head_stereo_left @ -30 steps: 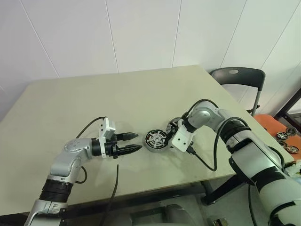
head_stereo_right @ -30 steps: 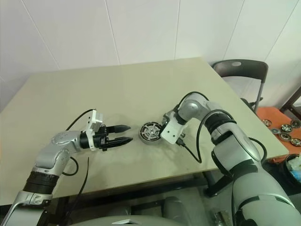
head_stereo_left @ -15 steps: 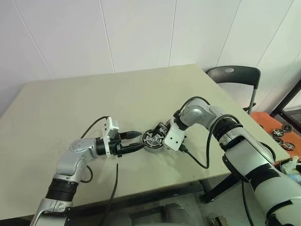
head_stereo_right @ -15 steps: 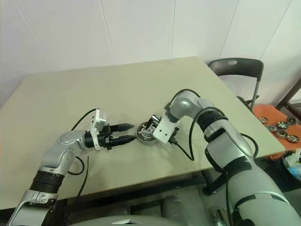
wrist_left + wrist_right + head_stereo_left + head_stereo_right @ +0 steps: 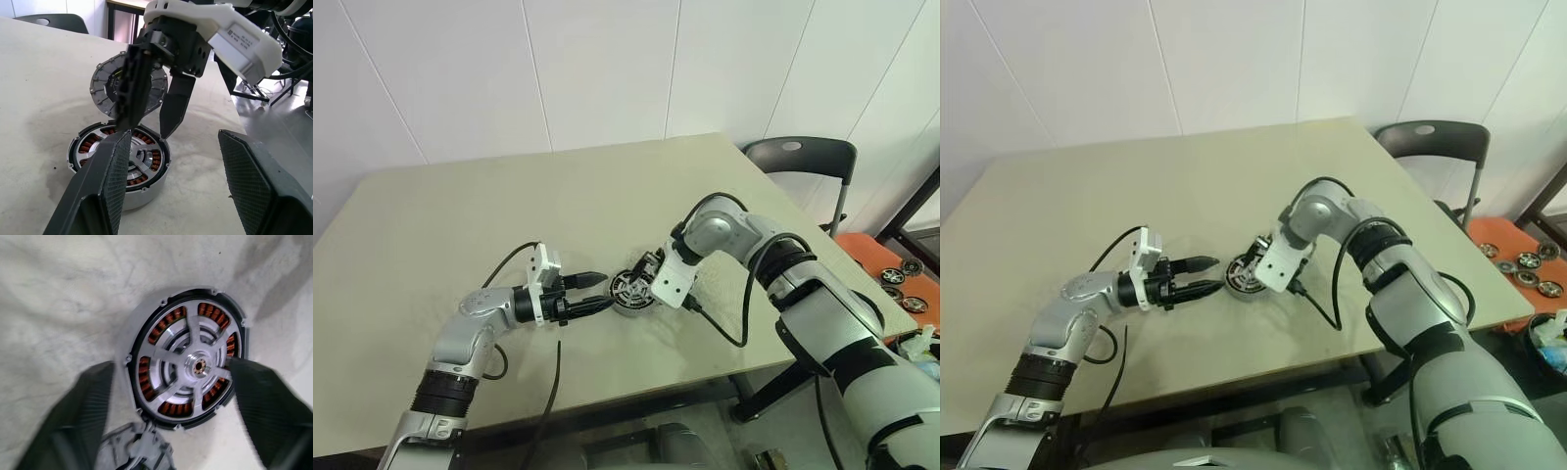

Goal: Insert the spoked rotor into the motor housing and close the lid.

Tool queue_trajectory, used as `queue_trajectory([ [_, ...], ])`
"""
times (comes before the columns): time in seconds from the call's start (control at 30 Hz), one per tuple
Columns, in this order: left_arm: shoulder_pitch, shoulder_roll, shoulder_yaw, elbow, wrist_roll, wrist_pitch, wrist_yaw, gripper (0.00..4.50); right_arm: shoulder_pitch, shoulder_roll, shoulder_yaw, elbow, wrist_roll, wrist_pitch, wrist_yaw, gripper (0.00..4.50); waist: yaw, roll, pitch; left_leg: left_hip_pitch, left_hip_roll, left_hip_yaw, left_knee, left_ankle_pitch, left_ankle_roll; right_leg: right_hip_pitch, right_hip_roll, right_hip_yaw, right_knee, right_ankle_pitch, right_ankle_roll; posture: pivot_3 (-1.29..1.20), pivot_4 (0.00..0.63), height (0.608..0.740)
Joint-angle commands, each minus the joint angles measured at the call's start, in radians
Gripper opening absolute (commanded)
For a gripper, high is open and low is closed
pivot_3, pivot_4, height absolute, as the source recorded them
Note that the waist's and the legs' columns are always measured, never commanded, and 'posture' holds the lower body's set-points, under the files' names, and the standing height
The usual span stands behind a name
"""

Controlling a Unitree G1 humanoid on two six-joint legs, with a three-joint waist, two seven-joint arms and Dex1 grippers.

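My left gripper [image 5: 597,293] waits open beside the motor housing [image 5: 120,169]. The spoked rotor [image 5: 191,366] already sits inside. My right gripper [image 5: 152,105] hangs open above it. Next, I think, it must take the lid [image 5: 128,89] lying just behind.

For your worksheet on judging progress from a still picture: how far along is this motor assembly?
Done: the spoked rotor already sits inside the motor housing, copper windings showing between its spokes.
In hand: nothing is gripped. The right gripper hangs just over the housing with jaws apart; the left gripper, jaws also open, waits beside it.
Left: the lid lies on the table behind the housing and must still go on.
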State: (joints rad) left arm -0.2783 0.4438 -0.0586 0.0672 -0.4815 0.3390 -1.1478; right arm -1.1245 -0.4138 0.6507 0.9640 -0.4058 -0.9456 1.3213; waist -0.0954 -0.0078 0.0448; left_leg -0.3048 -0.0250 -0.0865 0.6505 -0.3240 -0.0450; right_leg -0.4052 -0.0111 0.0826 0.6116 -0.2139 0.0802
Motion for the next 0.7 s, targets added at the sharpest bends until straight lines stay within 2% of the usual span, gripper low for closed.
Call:
queue_trajectory([
  [0.03, -0.025, -0.002, 0.009, -0.001, 0.001, -0.017, 0.002, 3.02, -0.012, -0.021, -0.020, -0.051, 0.036, 0.010, 0.028, 2.57, 0.000, 0.000, 0.000, 0.000, 0.000, 0.000, 0.000, 0.000, 0.000, 0.000, 0.000, 0.000, 0.000, 0.000, 0.000, 0.00, 0.000, 0.740],
  [0.7, -0.033, -0.022, 0.009, -0.002, 0.004, -0.012, 0.015, 3.02, 0.035, -0.016, 0.012, -0.072, 0.011, 0.050, 0.057, 2.57, 0.000, 0.000, 0.000, 0.000, 0.000, 0.000, 0.000, 0.000, 0.000, 0.000, 0.000, 0.000, 0.000, 0.000, 0.000, 0.00, 0.000, 0.740],
])
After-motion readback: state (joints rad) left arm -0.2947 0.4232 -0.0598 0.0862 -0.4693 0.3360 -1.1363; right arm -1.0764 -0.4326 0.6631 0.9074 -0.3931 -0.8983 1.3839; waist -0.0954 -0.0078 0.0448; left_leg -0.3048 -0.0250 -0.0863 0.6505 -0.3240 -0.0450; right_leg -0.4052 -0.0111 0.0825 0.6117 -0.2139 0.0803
